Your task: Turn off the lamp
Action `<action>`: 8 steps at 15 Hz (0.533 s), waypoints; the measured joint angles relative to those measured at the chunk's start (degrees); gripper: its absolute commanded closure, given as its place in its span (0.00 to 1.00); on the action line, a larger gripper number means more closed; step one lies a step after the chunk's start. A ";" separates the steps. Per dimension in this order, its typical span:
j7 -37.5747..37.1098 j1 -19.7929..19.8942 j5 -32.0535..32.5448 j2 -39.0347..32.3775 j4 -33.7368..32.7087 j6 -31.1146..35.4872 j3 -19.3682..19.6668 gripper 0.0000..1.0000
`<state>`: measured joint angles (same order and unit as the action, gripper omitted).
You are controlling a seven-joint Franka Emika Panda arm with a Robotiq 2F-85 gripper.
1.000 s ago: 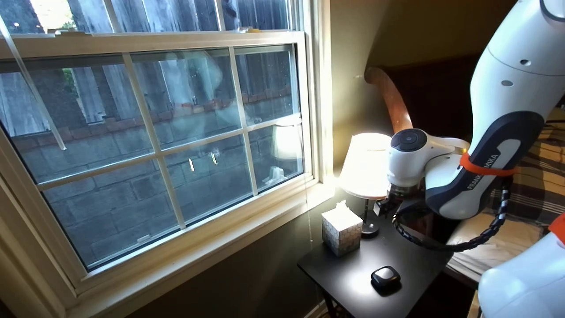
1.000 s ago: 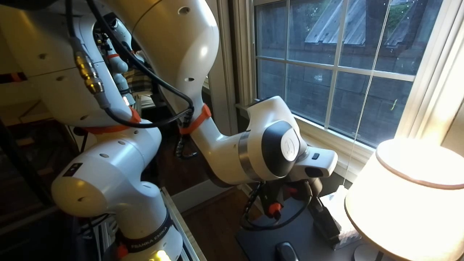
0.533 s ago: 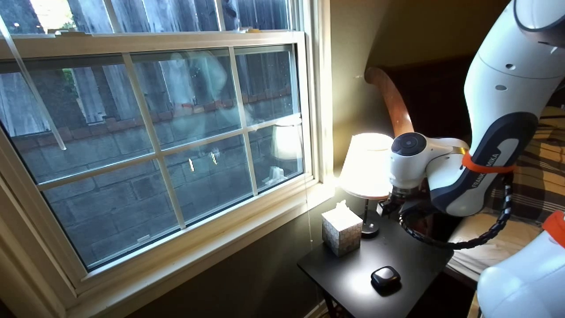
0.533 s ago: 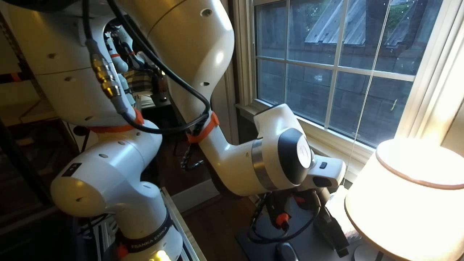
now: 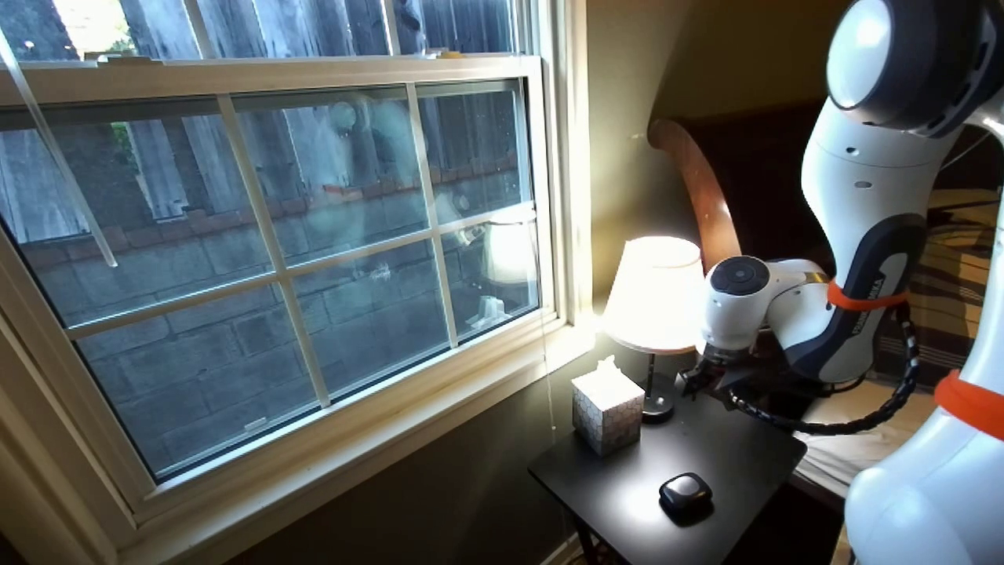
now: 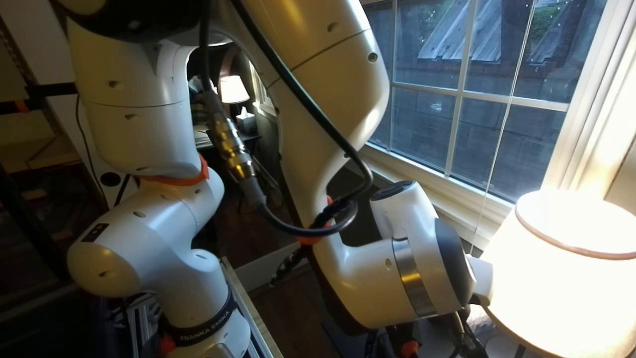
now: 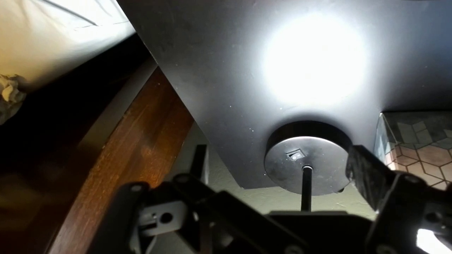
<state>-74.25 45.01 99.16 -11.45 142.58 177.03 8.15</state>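
Table lamp (image 5: 652, 302): lit, upright on your black side table (image 5: 741, 455); rocker switch (image 7: 296, 155) on the lamp's round base (image 7: 325, 176). Your gripper (image 7: 282, 163): fingers (image 7: 369, 173) spread, appearing either side of that base in your wrist view. Tissue box (image 5: 607, 422): hexagon-patterned, beside the lamp; a tissue (image 5: 607, 366) protrudes from the top, interior hidden. Black rounded object (image 5: 685, 492): same table, kind unclear.

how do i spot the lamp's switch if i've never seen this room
Start at the window: near it is a dark table with a lit lamp. Follow the lamp's thin pole down to its round dark base. The switch is set in the base's top beside the pole, a small rectangle with a pale patch, unlike the plain surface around it.
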 measured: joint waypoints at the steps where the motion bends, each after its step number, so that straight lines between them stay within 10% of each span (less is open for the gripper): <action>1: -1.50 0.62 2.38 -1.55 -1.68 1.52 0.11 0.00; 8: -4.37 7.68 11.87 -11.30 -12.05 10.26 -2.68 0.00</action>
<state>-78.62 52.69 111.03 -22.75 130.54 187.29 5.48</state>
